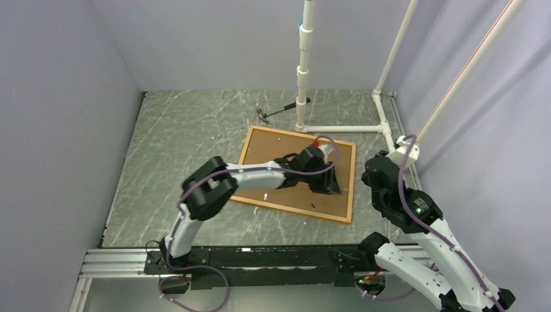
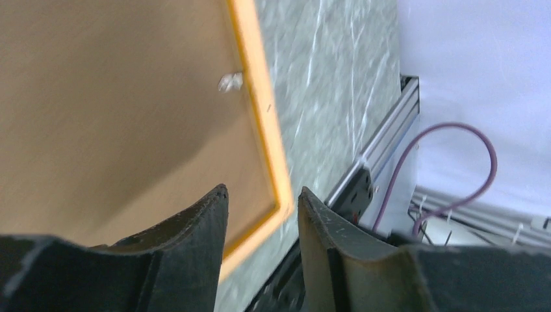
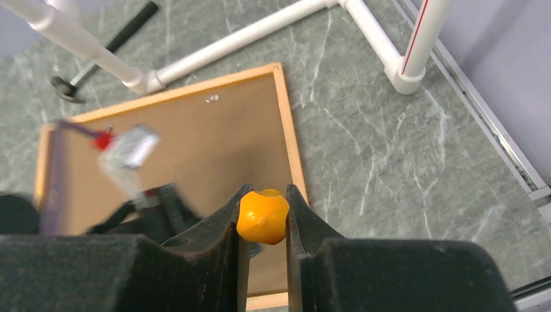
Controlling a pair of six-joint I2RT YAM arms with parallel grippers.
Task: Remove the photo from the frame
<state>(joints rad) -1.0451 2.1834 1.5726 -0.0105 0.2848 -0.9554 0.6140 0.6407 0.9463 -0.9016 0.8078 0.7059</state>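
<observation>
Right hand: closest thing in its own wrist cam, fingers clamped tight on a rounded orange handle. Couldn't see what was attached below it.
Right hand spot: held up over the frame's right edge, near the corner closest to the arms.
Left hand: fingers a modest gap apart, nothing between them, so not gripping anything.
Left hand spot: over the right part of the board, arm stretched across it. Couldn't tell if it was touching.
Photo: in the frame, face down, so only the brown back showed.
Frame: thin orange border, flat on the desk about mid-desk, turned a bit.
Clips: little metal tabs near the board's edges. The wrist view was pretty blurry.
Hammer: on the desk behind the frame, by the white pipe stand.
</observation>
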